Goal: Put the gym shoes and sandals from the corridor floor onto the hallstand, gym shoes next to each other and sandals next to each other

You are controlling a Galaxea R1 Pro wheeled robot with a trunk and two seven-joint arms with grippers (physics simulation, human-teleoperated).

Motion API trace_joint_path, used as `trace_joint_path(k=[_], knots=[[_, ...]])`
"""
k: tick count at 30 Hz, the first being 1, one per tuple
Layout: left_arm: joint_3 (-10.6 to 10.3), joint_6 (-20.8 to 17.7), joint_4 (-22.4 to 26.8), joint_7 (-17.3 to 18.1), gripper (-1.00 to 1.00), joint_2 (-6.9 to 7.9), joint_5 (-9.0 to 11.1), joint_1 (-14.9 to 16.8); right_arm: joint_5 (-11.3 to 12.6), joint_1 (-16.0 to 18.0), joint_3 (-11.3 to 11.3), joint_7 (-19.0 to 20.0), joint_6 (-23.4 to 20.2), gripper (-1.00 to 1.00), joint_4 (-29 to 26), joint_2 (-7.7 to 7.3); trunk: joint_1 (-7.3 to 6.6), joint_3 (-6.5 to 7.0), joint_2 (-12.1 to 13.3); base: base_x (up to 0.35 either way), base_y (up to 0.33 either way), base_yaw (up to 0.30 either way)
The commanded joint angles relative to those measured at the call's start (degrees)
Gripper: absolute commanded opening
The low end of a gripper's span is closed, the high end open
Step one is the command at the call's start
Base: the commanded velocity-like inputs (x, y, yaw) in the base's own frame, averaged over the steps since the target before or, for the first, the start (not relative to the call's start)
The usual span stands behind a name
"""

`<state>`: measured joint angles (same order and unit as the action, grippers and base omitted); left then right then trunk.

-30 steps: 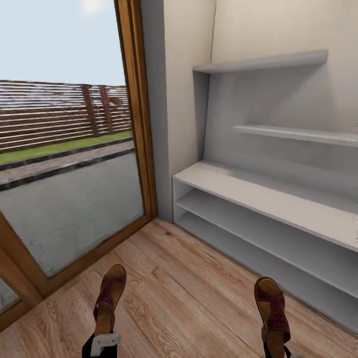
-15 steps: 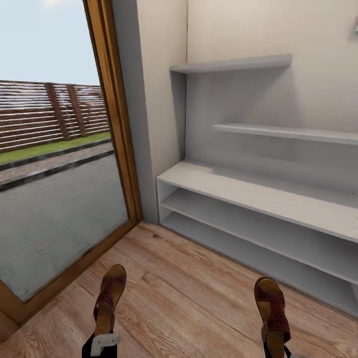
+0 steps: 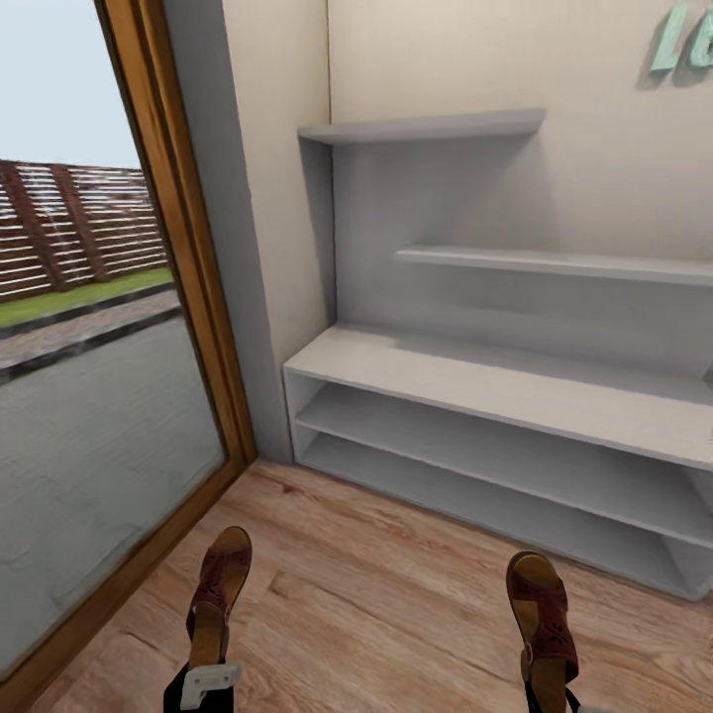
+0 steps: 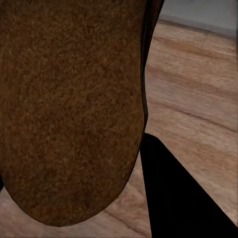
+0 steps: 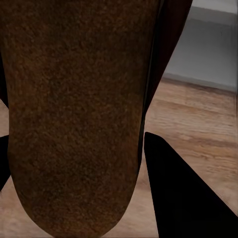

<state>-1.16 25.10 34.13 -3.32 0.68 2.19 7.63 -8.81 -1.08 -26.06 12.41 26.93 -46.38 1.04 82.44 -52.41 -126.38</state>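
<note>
Two sandals are held up above the corridor floor, one in each claw, in front of the hallstand. The left sandal is gripped at its heel end by the left claw, its long axis running away from the robot with the open toe pointed forward and tipped slightly right. The right sandal is likewise grasped at the heel by the right claw, toe forward toward the rack, its patterned strap seen across the tan footbed. Both sandals extend straight out beyond the claws. In each wrist view a brown sole is seen close up between dark fingers
</note>
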Motion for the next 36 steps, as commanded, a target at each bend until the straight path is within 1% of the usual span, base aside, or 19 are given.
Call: trace_joint_path(k=[1,15,19,36], knots=[[-0.15,0.13,-0.03,-0.2,-1.0,0.03,0.01,0.02,-0.41,0.02,-0.4,0.43,0.06,-1.0,-0.11,0.1,0.01,-0.04,-0.02,0.168,0.302,-0.3],[-0.15,0.13,-0.03,-0.2,-1.0,0.03,0.0,0.02,-0.41,0.02,-0.4,0.43,0.06,-1.0,-0.09,0.1,0.01,-0.04,-0.02,0.171,0.301,-0.3],[-0.15,0.13,-0.03,-0.2,-1.0,0.03,0.0,0.02,-0.41,0.02,-0.4,0.43,0.06,-1.0,-0.1,0.1,0.01,-0.04,-0.02,0.153,0.219,-0.3],[-0.1,0.13,-0.03,-0.2,-1.0,0.1,0.0,0.02,-0.41,0.02,-0.4,0.43,0.06,-1.0,-0.2,0.1,0.01,-0.04,-0.02,0.012,0.017,-0.291]])
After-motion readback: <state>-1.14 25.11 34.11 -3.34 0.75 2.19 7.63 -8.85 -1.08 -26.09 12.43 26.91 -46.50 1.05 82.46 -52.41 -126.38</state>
